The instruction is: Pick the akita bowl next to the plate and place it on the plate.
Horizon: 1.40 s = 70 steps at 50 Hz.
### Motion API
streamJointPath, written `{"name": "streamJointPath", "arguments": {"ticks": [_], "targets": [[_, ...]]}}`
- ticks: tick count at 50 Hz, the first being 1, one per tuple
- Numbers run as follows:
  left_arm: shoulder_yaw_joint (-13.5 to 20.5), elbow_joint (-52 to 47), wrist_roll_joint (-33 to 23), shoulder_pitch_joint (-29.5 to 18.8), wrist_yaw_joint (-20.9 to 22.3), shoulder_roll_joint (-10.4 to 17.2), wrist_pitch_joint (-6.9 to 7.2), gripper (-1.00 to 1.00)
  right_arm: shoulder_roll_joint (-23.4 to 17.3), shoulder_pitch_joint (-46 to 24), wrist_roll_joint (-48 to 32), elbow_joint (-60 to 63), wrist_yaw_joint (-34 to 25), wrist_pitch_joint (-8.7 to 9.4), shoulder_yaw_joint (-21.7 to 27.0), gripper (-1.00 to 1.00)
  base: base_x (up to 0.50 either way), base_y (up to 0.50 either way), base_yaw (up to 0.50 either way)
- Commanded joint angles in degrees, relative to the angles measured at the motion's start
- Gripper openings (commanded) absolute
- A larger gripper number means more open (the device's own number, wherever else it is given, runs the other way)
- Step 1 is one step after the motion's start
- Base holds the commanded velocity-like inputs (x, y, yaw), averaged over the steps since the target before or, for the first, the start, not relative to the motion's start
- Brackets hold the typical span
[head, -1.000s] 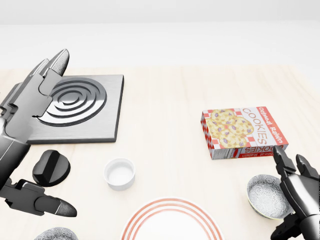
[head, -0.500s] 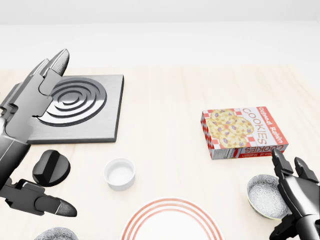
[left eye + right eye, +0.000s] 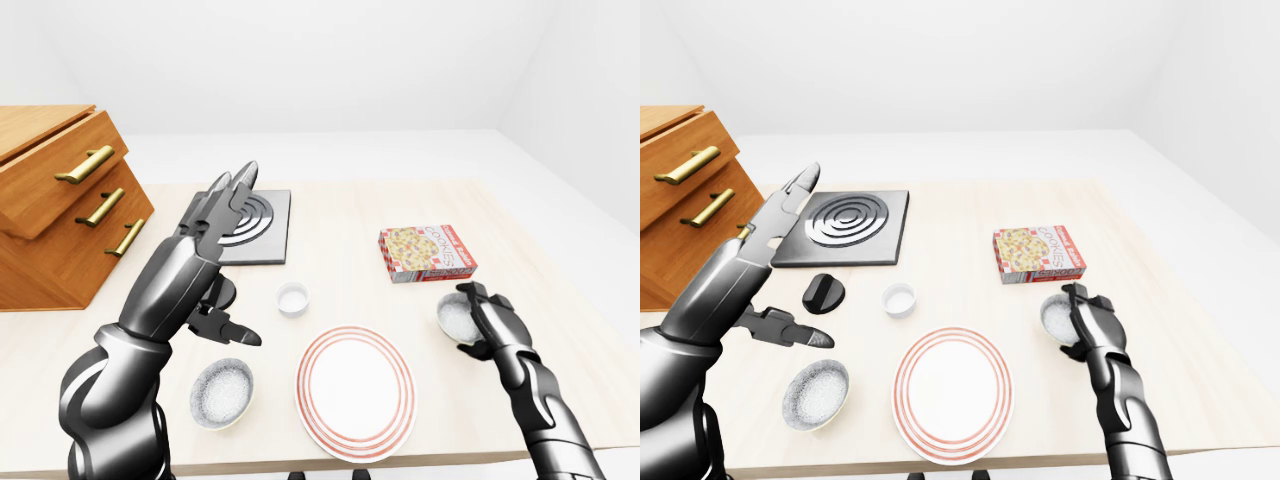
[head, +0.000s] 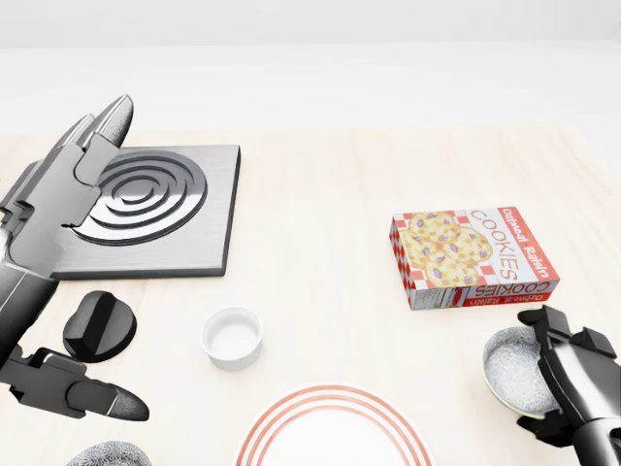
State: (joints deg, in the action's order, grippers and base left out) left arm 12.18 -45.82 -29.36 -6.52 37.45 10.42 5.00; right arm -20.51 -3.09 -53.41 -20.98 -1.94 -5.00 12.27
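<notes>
A grey speckled akita bowl (image 4: 512, 369) sits right of the red-rimmed white plate (image 3: 355, 390), at the bottom right of the head view. My right hand (image 4: 568, 393) has its fingers curled over the bowl's right rim and the thumb under it, so it is shut on the bowl. The plate is bare. A second speckled bowl (image 3: 222, 392) rests on the table left of the plate. My left hand (image 3: 215, 265) hovers open above the table's left side, fingers stretched out, holding nothing.
A cookie box (image 4: 473, 255) lies just above the gripped bowl. A small white ramekin (image 4: 232, 337), a black knob (image 4: 99, 325) and a grey stove plate (image 4: 146, 209) sit at the left. Wooden drawers (image 3: 60, 200) stand at the far left.
My right hand's fingers, upright beside the bowl before, have bent down and closed on its rim. The bowl has shifted slightly upward in the head view. The left hand is unchanged.
</notes>
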Motion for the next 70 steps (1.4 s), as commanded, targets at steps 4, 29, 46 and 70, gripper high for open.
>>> {"name": "streamJointPath", "arguments": {"ticks": [4, 29, 46, 70], "targets": [[-0.1, -0.1, -0.1, -0.2, 0.1, 0.1, 0.0, 1.0, 0.2, 0.2, -0.8, -0.1, 0.8, 0.0, -0.1, -1.0, 0.0, 0.0, 0.0], [-0.1, -0.2, -0.3, -0.2, 0.2, 0.0, 0.0, 1.0, 0.9, 0.4, 0.2, 6.0, -3.4, 0.0, 0.9, -0.99, 0.0, 0.0, 0.0], [-0.1, -0.2, -0.2, -0.1, 0.2, 0.0, 0.0, 1.0, 4.3, 1.6, 1.6, 21.1, -12.7, 0.0, 2.0, -1.0, 0.0, 0.0, 0.0], [-0.1, 0.2, -0.1, 0.0, 0.0, 0.0, 0.0, 1.0, 11.0, 5.7, 3.7, 45.7, -27.1, 0.0, 1.0, -1.0, 0.0, 0.0, 0.0]]}}
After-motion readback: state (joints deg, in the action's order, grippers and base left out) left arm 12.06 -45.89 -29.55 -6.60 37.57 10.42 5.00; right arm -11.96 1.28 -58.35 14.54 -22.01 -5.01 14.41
